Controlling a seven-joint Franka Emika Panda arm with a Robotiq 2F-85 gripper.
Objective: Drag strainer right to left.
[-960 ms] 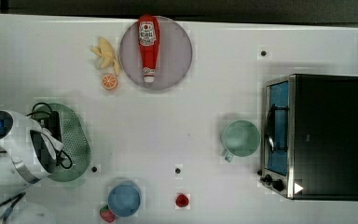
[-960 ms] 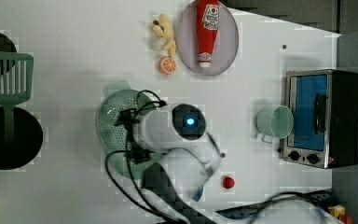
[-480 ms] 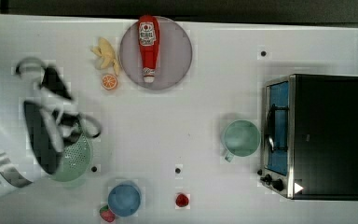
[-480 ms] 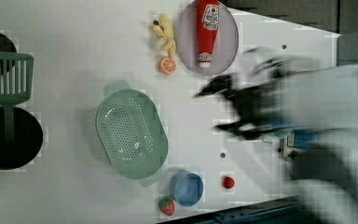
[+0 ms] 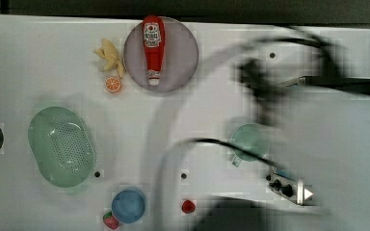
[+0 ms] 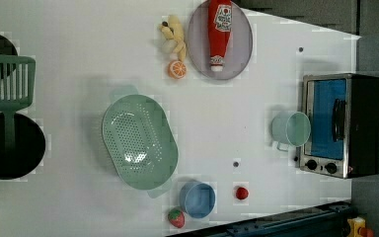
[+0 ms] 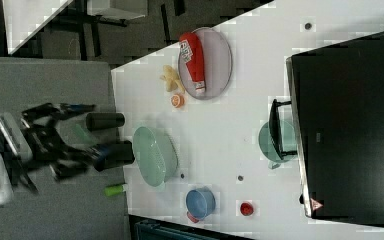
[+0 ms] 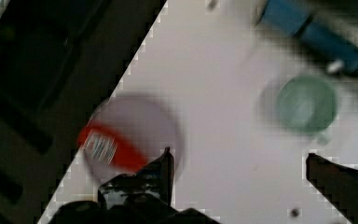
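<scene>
Strainer first: the large pale mint-green oval plastic strainer [image 6: 139,142], its floor dotted with small holes and a tab handle at each end, sits alone on the white bench [image 6: 79,59], toward the left view's left, just beside the small blue bowl [image 6: 197,199]. The gripper [image 8: 237,163] hangs above the bench with fingers wide apart, holding nothing. The red ketchup bottle [image 6: 219,32] has an unreadable label.

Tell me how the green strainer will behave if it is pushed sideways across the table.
The strainer looks like thin moulded plastic, so it is probably stiff and light. Its wide oval body sits low on the table, so it should slide rather than tip. A push off-centre, near one end tab, may spin it.
</scene>
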